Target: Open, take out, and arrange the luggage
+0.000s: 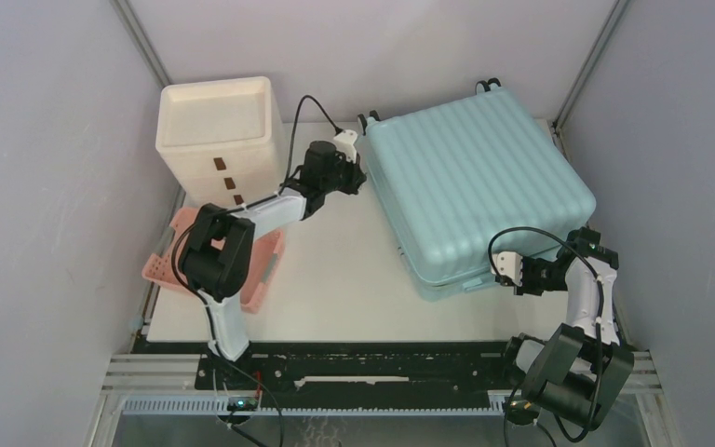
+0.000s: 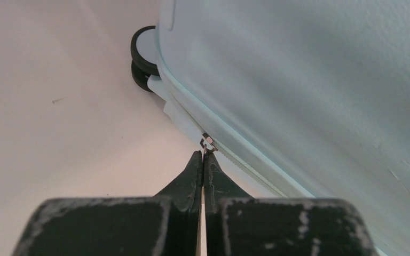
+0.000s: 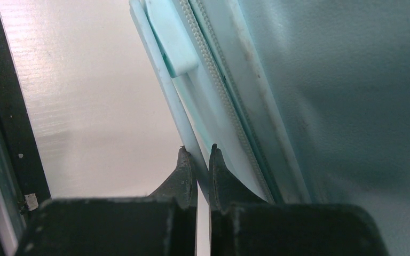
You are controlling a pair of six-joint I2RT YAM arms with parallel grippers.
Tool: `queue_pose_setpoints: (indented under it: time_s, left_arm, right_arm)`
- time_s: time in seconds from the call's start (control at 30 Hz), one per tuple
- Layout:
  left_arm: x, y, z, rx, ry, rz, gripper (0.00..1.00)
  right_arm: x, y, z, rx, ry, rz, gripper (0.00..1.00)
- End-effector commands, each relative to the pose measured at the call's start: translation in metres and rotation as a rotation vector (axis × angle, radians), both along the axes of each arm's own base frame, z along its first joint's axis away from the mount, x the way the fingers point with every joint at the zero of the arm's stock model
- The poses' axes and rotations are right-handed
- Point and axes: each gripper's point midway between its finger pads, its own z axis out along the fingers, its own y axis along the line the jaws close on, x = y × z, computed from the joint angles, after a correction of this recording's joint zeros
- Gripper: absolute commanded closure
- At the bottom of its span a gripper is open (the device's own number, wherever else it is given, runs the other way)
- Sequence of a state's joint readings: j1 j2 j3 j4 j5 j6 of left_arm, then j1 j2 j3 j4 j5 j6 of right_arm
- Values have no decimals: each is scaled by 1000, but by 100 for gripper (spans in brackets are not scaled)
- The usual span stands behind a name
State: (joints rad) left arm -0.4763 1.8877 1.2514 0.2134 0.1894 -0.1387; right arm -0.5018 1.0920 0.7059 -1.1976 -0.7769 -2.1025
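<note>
One pale surface (image 1: 335, 279) carries everything. Biggest on it is the luggage (image 1: 479, 182), lying flat and closed on the right side, its wheels toward the far wall, its near corner close to the right arm's base. At far left stands the cabinet (image 1: 216, 130), with the basket (image 1: 163, 270) just in front of it, partly hidden under the left arm.

Opening is the step in hand, and part of it shows as done: both shells sit together but the zip (image 3: 213, 69) looks open along the near side.

At about the middle of the luggage's near side, the right tool (image 3: 198, 154) is closed, with the thin pale bar of the luggage's handle running between its tips. It seems to pinch that bar and steady the case.

The left tool (image 2: 203, 157) is at the far left corner, just short of a wheel (image 2: 144, 56). Its fingers are pressed together, with their tips right at the small metal zip pull (image 2: 208, 142). Whether the pull is actually pinched cannot be told.

Next, as I judge it, the left tool needs a sure hold on that pull. It must then draw the pull along the seam and around the corners while the right tool keeps the case from sliding.
</note>
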Motion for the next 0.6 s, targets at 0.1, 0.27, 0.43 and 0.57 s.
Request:
queue_pose_setpoints:
  time_s: [0.1,0.27,0.43,0.57]
  left_arm:
    - [54,37,39,67,-147,126,100]
    - [64,40,37,68,-148,123,100]
    - [76,43,36,72,-148,134,100]
    - [85,45,37,73,-153,159,100]
  right_arm:
    - [-29,-32,-17,-99,215,-169,100]
    - [-30,-29,-16,-93,217,-165,100]
    - [-30,-28,-16,-87,219,-162,100]
    - [-31,-26,-16,-78,224,-160,100]
